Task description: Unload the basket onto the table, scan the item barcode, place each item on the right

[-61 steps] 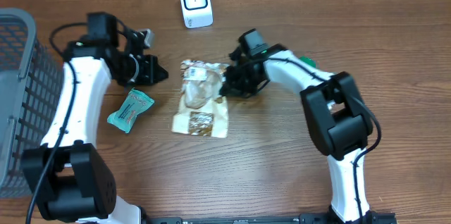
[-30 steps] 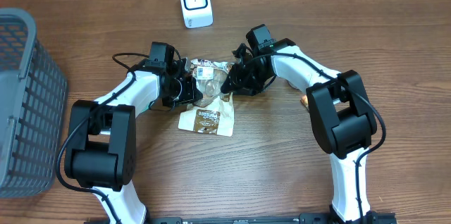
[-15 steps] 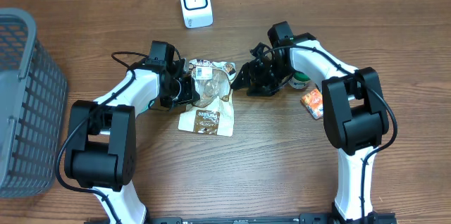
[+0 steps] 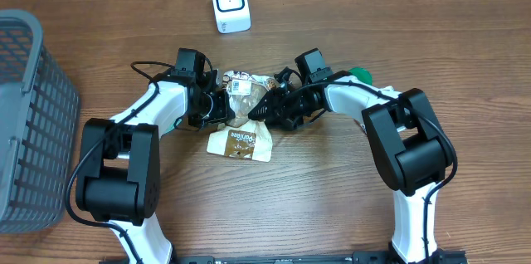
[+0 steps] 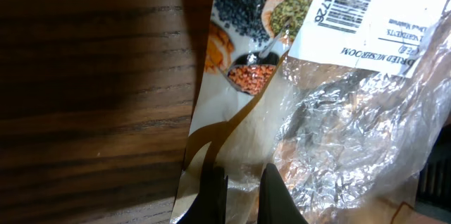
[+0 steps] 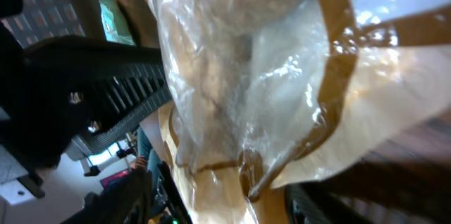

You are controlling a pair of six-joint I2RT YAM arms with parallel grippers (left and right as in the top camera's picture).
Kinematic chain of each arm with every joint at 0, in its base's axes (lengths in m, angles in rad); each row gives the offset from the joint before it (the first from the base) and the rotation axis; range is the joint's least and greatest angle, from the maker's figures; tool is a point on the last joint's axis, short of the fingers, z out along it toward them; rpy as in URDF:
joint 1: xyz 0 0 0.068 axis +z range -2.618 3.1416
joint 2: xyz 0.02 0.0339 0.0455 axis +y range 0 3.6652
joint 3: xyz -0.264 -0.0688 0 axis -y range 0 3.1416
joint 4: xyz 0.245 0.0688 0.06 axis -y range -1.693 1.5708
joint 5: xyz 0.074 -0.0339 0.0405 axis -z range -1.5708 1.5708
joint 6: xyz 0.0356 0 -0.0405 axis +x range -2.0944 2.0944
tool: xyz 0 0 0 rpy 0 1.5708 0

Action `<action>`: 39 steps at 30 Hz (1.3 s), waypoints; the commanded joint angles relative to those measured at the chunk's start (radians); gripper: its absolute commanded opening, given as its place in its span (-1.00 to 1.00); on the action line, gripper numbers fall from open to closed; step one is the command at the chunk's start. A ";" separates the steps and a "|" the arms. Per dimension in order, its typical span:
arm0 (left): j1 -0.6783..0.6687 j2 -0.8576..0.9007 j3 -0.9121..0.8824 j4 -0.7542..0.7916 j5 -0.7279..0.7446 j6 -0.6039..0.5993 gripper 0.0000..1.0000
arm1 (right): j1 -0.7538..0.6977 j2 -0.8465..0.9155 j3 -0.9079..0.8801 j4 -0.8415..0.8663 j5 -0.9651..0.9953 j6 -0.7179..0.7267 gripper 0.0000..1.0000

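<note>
Pouch (image 4: 241, 123) of dried mushroom at centre of overhead frame, on wooden table (image 4: 332, 206); clear crinkled window above, brown printed panel below. White barcode label (image 4: 239, 86) near pouch's upper edge, face up; in left wrist view, bars and printed text readable at upper right. Left gripper (image 4: 222, 108) at pouch's left side, pinched tight on its edge; in left wrist view, fingertips (image 5: 211, 189) close together at bottom of frame with film and brown border between them. Right gripper (image 4: 259, 108) at pouch's right side, facing left gripper across it. In right wrist view, dark fingers (image 6: 130, 199) spread at lower left and lower right with pouch corner between; contact with film not clear, so cannot tell whether clamping or merely straddling. White scanner (image 4: 230, 3) upright at top centre, well apart from pouch. Grey basket (image 4: 25, 114) at left edge. Green item (image 4: 359, 74) just beyond right arm, partly hidden.
</note>
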 commanded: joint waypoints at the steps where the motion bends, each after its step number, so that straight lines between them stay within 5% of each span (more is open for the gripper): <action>1: -0.002 0.031 -0.022 -0.019 -0.080 0.011 -0.92 | 0.029 0.043 -0.036 0.061 0.059 0.076 -0.09; 4: -0.003 0.031 -0.022 -0.022 -0.080 0.011 -0.92 | 0.031 0.043 -0.035 0.100 0.031 0.076 -0.66; 5: -0.003 0.031 -0.022 -0.024 -0.080 0.012 -0.91 | 0.030 0.043 -0.034 0.100 0.030 0.076 -0.70; 22: -0.008 0.031 -0.022 -0.030 -0.080 0.011 -0.92 | 0.019 -0.159 -0.032 0.098 0.061 -0.070 -0.65; 35: -0.021 0.031 -0.022 -0.029 -0.081 0.008 -0.91 | -0.032 -0.199 0.003 -0.187 0.212 -0.207 -0.26; 39: -0.021 0.031 -0.022 -0.029 -0.081 0.008 -0.91 | -0.063 -0.206 0.003 -0.309 0.271 -0.199 0.34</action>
